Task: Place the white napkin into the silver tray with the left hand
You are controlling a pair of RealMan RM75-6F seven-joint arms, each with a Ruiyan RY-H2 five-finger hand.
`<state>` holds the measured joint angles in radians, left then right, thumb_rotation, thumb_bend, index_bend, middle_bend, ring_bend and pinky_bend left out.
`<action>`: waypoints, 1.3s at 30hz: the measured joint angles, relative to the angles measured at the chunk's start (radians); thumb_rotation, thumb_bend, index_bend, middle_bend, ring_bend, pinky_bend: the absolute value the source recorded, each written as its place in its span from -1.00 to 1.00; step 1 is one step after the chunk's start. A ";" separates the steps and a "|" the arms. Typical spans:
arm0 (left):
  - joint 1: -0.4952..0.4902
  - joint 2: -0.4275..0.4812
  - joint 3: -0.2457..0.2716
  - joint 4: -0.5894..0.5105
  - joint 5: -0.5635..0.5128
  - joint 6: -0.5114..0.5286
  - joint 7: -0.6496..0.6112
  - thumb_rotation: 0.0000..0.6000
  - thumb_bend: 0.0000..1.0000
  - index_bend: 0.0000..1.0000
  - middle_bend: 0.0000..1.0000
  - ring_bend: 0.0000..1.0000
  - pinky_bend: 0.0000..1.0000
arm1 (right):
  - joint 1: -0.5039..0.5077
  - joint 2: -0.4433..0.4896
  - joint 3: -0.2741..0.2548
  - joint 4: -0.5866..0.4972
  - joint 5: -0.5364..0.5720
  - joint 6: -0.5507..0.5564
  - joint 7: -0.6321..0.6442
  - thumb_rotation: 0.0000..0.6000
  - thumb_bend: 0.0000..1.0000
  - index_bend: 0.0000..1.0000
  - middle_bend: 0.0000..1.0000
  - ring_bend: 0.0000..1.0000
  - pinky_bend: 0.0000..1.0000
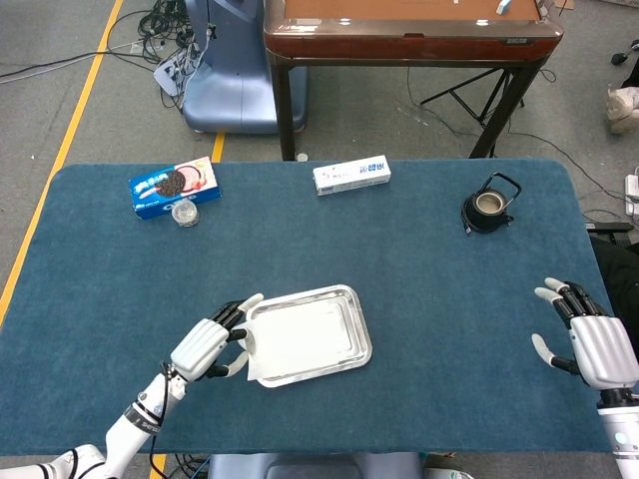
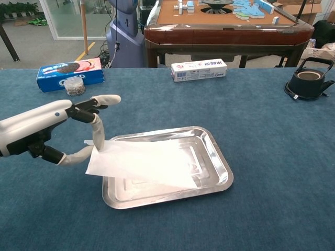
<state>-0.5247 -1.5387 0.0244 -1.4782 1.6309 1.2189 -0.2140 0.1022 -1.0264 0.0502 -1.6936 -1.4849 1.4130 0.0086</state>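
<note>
The white napkin (image 2: 145, 163) lies spread over the silver tray (image 2: 215, 157), covering most of its floor, with its left edge lifted over the tray's left rim. My left hand (image 2: 49, 125) pinches that left edge between thumb and a finger, just left of the tray. In the head view the napkin (image 1: 295, 334) fills the tray (image 1: 357, 342), and the left hand (image 1: 208, 344) sits at its left side. My right hand (image 1: 584, 339) hovers at the table's right edge, fingers spread, holding nothing.
A blue cookie box (image 1: 174, 188) and a small round jar (image 1: 184, 213) stand at the back left. A white carton (image 1: 350, 175) lies at the back middle. A black kettle (image 1: 490, 206) sits at the back right. A brown table (image 1: 409, 30) stands behind.
</note>
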 measured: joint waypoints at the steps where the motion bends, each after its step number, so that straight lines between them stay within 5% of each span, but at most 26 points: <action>1: -0.001 -0.005 0.000 0.010 0.002 -0.001 0.002 1.00 -0.06 0.15 -1.00 -1.00 -0.87 | 0.000 0.000 0.000 0.000 0.000 0.000 0.001 1.00 -0.32 -0.55 -0.66 -0.78 -0.38; 11: -0.025 -0.049 -0.003 0.110 0.004 -0.035 -0.024 1.00 -0.06 0.15 -1.00 -1.00 -0.87 | -0.001 0.003 0.002 0.001 0.002 0.001 0.005 1.00 -0.32 -0.55 -0.66 -0.78 -0.38; 30: -0.049 -0.086 -0.008 0.140 -0.013 -0.076 -0.020 1.00 -0.07 0.13 -1.00 -1.00 -0.87 | -0.001 0.006 0.003 -0.001 0.004 0.001 0.009 1.00 -0.32 -0.55 -0.66 -0.78 -0.38; 39: -0.066 -0.103 -0.032 0.163 -0.068 -0.129 0.004 1.00 -0.08 -0.08 -1.00 -1.00 -0.87 | -0.002 0.009 0.006 0.000 0.007 0.003 0.015 1.00 -0.32 -0.55 -0.66 -0.78 -0.38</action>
<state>-0.5904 -1.6418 -0.0077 -1.3156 1.5625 1.0898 -0.2104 0.1002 -1.0175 0.0557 -1.6935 -1.4780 1.4162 0.0232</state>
